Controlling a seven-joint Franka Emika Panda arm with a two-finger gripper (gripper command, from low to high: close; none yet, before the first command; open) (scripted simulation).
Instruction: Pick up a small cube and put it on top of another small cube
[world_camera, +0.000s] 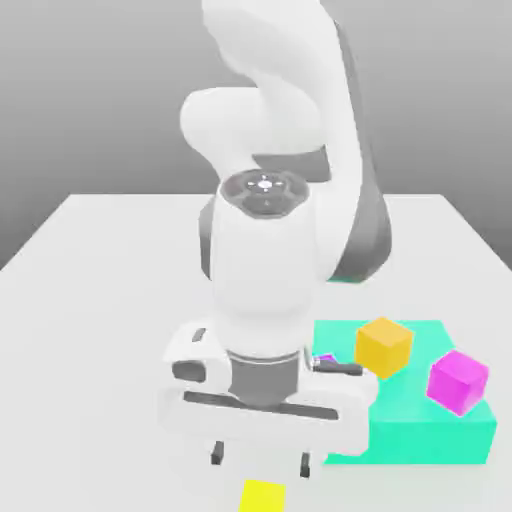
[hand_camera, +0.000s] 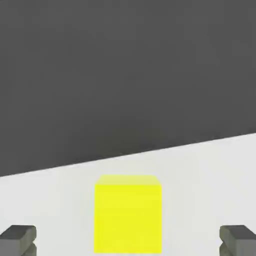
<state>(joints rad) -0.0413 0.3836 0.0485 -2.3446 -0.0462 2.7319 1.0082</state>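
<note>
Lemon-yellow cube (world_camera: 263, 496) is sitting alone on the pale desk (world_camera: 110, 350), near its edge, close to my pincer (world_camera: 261, 460). Fingers are standing wide apart, as far as I can judge fully open, and holding nothing. In the hand view the cube is lying between the two fingertips, with bare surface on either side and neither finger touching it.

Over toward the exterior view's right, a teal block (world_camera: 410, 442) is carrying an orange-yellow cube (world_camera: 383, 347) and a magenta cube (world_camera: 458, 382); a purple piece (world_camera: 325, 358) is partly hiding behind my hand.

Progress: lining up looks largely done. Grasping, lifting, carrying and stacking are all remaining. I am judging the next move to be lowering squarely, then closing. Which cube is serving as the base, I cannot tell.
</note>
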